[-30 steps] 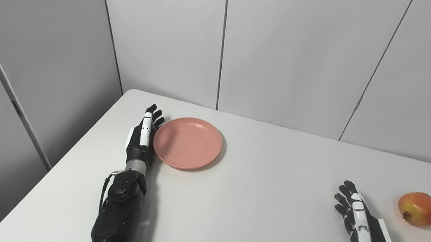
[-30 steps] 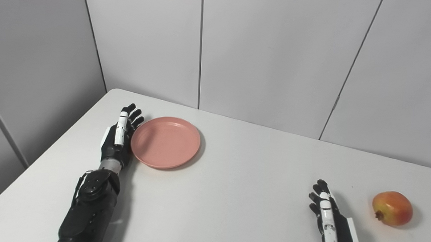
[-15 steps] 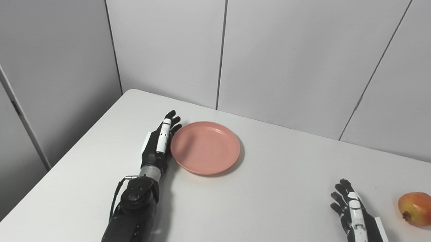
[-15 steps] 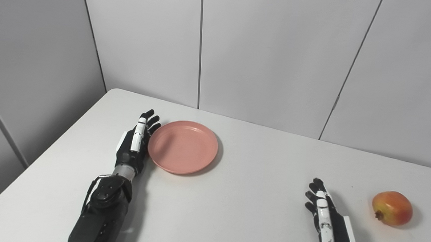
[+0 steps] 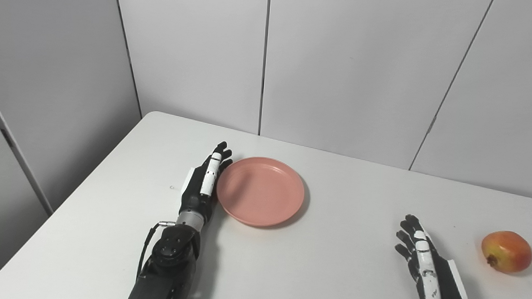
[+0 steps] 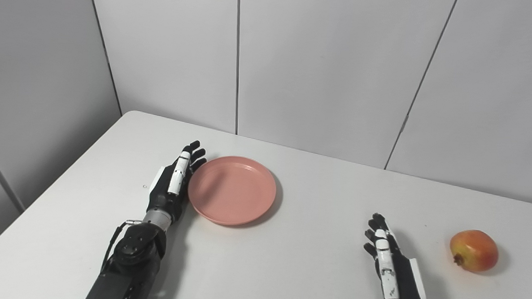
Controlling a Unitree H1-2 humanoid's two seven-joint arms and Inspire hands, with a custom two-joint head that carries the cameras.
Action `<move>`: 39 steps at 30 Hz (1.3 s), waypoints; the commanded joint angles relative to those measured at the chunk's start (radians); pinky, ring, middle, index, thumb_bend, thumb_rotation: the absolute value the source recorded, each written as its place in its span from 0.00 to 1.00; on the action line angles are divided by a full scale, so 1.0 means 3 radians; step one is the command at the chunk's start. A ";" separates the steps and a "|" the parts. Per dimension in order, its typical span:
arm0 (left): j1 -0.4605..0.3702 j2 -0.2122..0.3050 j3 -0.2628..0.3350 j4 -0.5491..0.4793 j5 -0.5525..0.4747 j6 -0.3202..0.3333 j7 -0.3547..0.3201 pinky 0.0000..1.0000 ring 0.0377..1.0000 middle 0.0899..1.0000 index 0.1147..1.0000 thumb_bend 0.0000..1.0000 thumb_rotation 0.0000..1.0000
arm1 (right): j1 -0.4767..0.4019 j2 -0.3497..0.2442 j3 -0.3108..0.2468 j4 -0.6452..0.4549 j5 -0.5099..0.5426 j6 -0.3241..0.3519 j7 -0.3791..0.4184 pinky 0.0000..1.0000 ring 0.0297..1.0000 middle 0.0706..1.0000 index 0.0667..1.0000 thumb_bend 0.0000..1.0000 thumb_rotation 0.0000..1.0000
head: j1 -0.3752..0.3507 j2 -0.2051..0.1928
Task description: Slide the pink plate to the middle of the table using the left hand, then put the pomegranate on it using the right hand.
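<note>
The left robot hand point(image 5: 204, 185) is pushing the pink plate point(image 5: 260, 197) along the white bench point(image 5: 333, 260). The hand is flat and stands on its edge, with the fingers straight, close together and holding nothing. Its side presses on the left rim of the plate. A moment ago the plate sat closer to the left end of the bench, and now it is further to the right. The whole picture has shifted a bit too, so the camera has moved as well. But the plate is clearly nearer to the pomegranate point(image 5: 506, 251) than it was.

I think the plate is not in the middle yet. It needs a bit more pushing to the right.

The right robot hand point(image 5: 427, 269) waits low on the bench with its fingers open and a little spread, and it holds nothing. The pomegranate lies on the bench near the right edge, just to the right of that hand and not touching it. It looks like the fruit has not moved. Its turn comes after the plate stops.
</note>
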 commanded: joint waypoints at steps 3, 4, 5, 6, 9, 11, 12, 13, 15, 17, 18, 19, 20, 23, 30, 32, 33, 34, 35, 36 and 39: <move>-0.0019 -0.0073 -0.0189 -0.0043 0.0073 0.0044 -0.0184 0.91 0.91 0.93 0.90 0.43 1.00 | -0.0057 0.0026 0.0004 -0.0111 -0.0008 -0.0075 -0.0017 0.91 0.92 0.93 0.92 0.23 1.00 | -0.0017 0.0015; -0.0017 -0.0088 -0.0209 -0.0059 0.0083 0.0069 -0.0188 0.91 0.91 0.93 0.90 0.44 1.00 | -0.0057 0.0031 0.0006 -0.0116 -0.0014 -0.0070 -0.0022 0.91 0.92 0.93 0.92 0.23 1.00 | -0.0035 0.0024; -0.0016 -0.0112 -0.0226 -0.0077 0.0094 0.0099 -0.0177 0.91 0.91 0.92 0.89 0.44 1.00 | -0.0056 0.0036 0.0007 -0.0120 -0.0020 -0.0064 -0.0029 0.91 0.92 0.93 0.92 0.23 1.00 | -0.0035 0.0024; -0.0017 -0.0137 -0.0241 -0.0092 0.0102 0.0121 -0.0162 0.91 0.90 0.92 0.89 0.43 1.00 | -0.0056 0.0044 0.0008 -0.0127 -0.0022 -0.0053 -0.0035 0.91 0.92 0.93 0.92 0.23 1.00 | -0.0055 0.0030; -0.0021 -0.0195 -0.0301 -0.0124 0.0126 0.0172 -0.0152 0.91 0.90 0.92 0.89 0.41 1.00 | -0.0062 0.0063 0.0004 -0.0130 -0.0007 -0.0041 -0.0039 0.92 0.92 0.93 0.92 0.23 1.00 | -0.0092 0.0038; -0.0035 -0.0233 -0.0325 -0.0107 0.0123 0.0188 -0.0170 0.91 0.91 0.93 0.91 0.41 1.00 | -0.0064 0.0075 0.0005 -0.0123 -0.0011 -0.0056 -0.0043 0.91 0.92 0.92 0.92 0.23 1.00 | -0.0124 0.0048; -0.0044 -0.0250 -0.0330 -0.0090 0.0119 0.0184 -0.0181 0.91 0.91 0.93 0.91 0.41 1.00 | -0.0065 0.0078 0.0007 -0.0122 -0.0021 -0.0059 -0.0044 0.91 0.92 0.92 0.92 0.23 1.00 | -0.0124 0.0048; -0.0050 -0.0265 -0.0335 -0.0078 0.0122 0.0178 -0.0187 0.92 0.92 0.93 0.92 0.40 1.00 | -0.0067 0.0081 0.0010 -0.0122 -0.0031 -0.0055 -0.0047 0.91 0.92 0.92 0.92 0.23 1.00 | -0.0145 0.0056; -0.0061 -0.0300 -0.0352 -0.0077 0.0139 0.0182 -0.0179 0.91 0.92 0.93 0.92 0.40 1.00 | -0.0072 0.0099 0.0007 -0.0129 -0.0026 -0.0035 -0.0052 0.91 0.92 0.92 0.92 0.23 1.00 | -0.0171 0.0065; -0.0069 -0.0342 -0.0369 -0.0082 0.0129 0.0172 -0.0184 0.92 0.92 0.94 0.92 0.40 1.00 | -0.0076 0.0111 0.0003 -0.0131 -0.0017 -0.0027 -0.0050 0.91 0.92 0.93 0.92 0.23 1.00 | -0.0191 0.0069; -0.0071 -0.0355 -0.0373 -0.0081 0.0126 0.0163 -0.0189 0.92 0.92 0.94 0.92 0.40 1.00 | -0.0077 0.0114 0.0002 -0.0130 -0.0017 -0.0027 -0.0050 0.91 0.92 0.93 0.92 0.23 1.00 | -0.0191 0.0069; -0.0074 -0.0385 -0.0393 -0.0079 0.0132 0.0159 -0.0191 0.92 0.92 0.94 0.92 0.40 1.00 | -0.0079 0.0116 0.0005 -0.0129 -0.0033 -0.0026 -0.0057 0.91 0.92 0.93 0.92 0.23 1.00 | -0.0211 0.0075; -0.0075 -0.0405 -0.0406 -0.0079 0.0139 0.0159 -0.0192 0.92 0.92 0.94 0.92 0.40 1.00 | -0.0080 0.0118 0.0008 -0.0128 -0.0045 -0.0025 -0.0063 0.91 0.92 0.92 0.92 0.23 1.00 | -0.0213 0.0076; -0.0076 -0.0502 -0.0461 -0.0069 0.0137 0.0176 -0.0187 0.91 0.92 0.94 0.92 0.40 1.00 | -0.0081 0.0124 0.0018 -0.0129 -0.0068 -0.0035 -0.0069 0.90 0.92 0.92 0.92 0.24 1.00 | -0.0251 0.0100; 0.0005 -0.0583 -0.0609 -0.0143 0.0189 0.0226 -0.0215 0.90 0.92 0.93 0.92 0.45 1.00 | -0.0091 0.0156 0.0019 -0.0144 -0.0079 -0.0006 -0.0079 0.91 0.93 0.93 0.92 0.23 1.00 | -0.0356 0.0133; 0.0022 -0.0605 -0.0613 -0.0165 0.0163 0.0243 -0.0211 0.91 0.91 0.93 0.92 0.44 1.00 | -0.0092 0.0166 0.0021 -0.0156 -0.0095 0.0017 -0.0091 0.91 0.93 0.93 0.92 0.23 1.00 | -0.0374 0.0141; 0.0026 -0.0616 -0.0609 -0.0171 0.0154 0.0249 -0.0208 0.91 0.91 0.93 0.92 0.44 1.00 | -0.0091 0.0169 0.0022 -0.0160 -0.0101 0.0023 -0.0095 0.91 0.93 0.93 0.92 0.23 1.00 | -0.0375 0.0143; 0.0028 -0.0629 -0.0605 -0.0170 0.0153 0.0248 -0.0202 0.91 0.91 0.93 0.92 0.44 1.00 | -0.0090 0.0174 0.0023 -0.0165 -0.0110 0.0026 -0.0105 0.91 0.93 0.93 0.92 0.23 1.00 | -0.0381 0.0150; 0.0030 -0.0638 -0.0601 -0.0170 0.0154 0.0248 -0.0200 0.91 0.91 0.93 0.91 0.44 1.00 | -0.0090 0.0176 0.0025 -0.0169 -0.0116 0.0029 -0.0114 0.90 0.92 0.92 0.92 0.24 1.00 | -0.0384 0.0152; 0.0034 -0.0643 -0.0598 -0.0174 0.0156 0.0241 -0.0201 0.91 0.91 0.93 0.91 0.44 1.00 | -0.0091 0.0183 0.0023 -0.0177 -0.0115 0.0042 -0.0123 0.90 0.92 0.92 0.92 0.24 1.00 | -0.0392 0.0160; 0.0044 -0.0655 -0.0581 -0.0190 0.0142 0.0242 -0.0209 0.92 0.91 0.93 0.91 0.44 1.00 | -0.0096 0.0195 0.0015 -0.0200 -0.0104 0.0083 -0.0138 0.90 0.92 0.92 0.92 0.23 1.00 | -0.0403 0.0161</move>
